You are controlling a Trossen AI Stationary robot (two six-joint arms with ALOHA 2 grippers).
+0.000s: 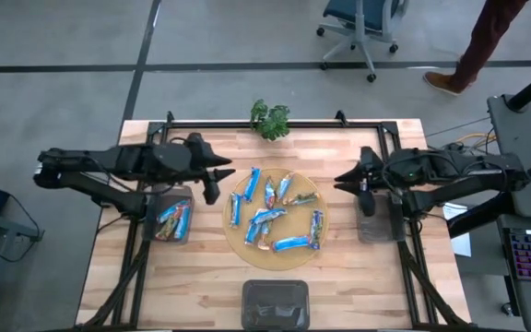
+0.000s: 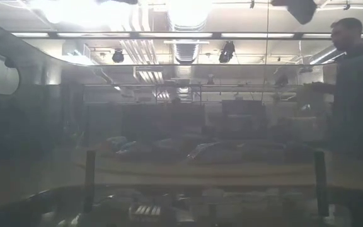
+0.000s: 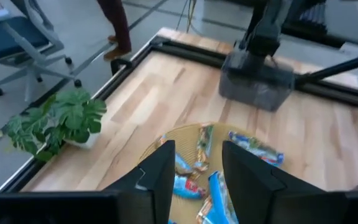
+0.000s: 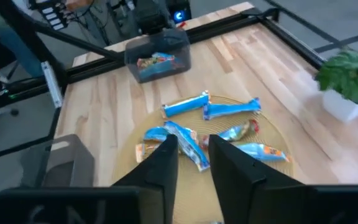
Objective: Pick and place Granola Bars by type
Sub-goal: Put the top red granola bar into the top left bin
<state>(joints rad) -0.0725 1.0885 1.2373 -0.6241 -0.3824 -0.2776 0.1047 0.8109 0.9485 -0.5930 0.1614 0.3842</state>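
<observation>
- The sorting is at an early stage, as I judge it: most of the small foil-wrapped Granola Bars [image 1: 270, 217], mainly bright blue with some orange and brown marks, lie scattered on the round tan woven mat [image 1: 236, 243] in the middle of the light wooden counter [image 1: 339, 286].
- The small grey rectangular bin on the left side [image 1: 172, 218] already contains a few bars, perhaps two or three; the exact number I cannot tell.
- The grey bin on the right side [image 1: 372, 223] looks without bars, but the right arm covers part of it.
- A third grey bin at the near edge [image 1: 275, 303] also shows no bars inside.
- The left end effector [image 1: 219, 175] is above the counter just beside the left rim of the mat; its fingers stand moderately apart and hold nothing.
- The right end effector [image 1: 342, 176] is moving near the right rim of the mat, fingers narrowly apart and holding nothing.
- What remains: about nine or ten bars on the mat need to go into bins by type.
</observation>
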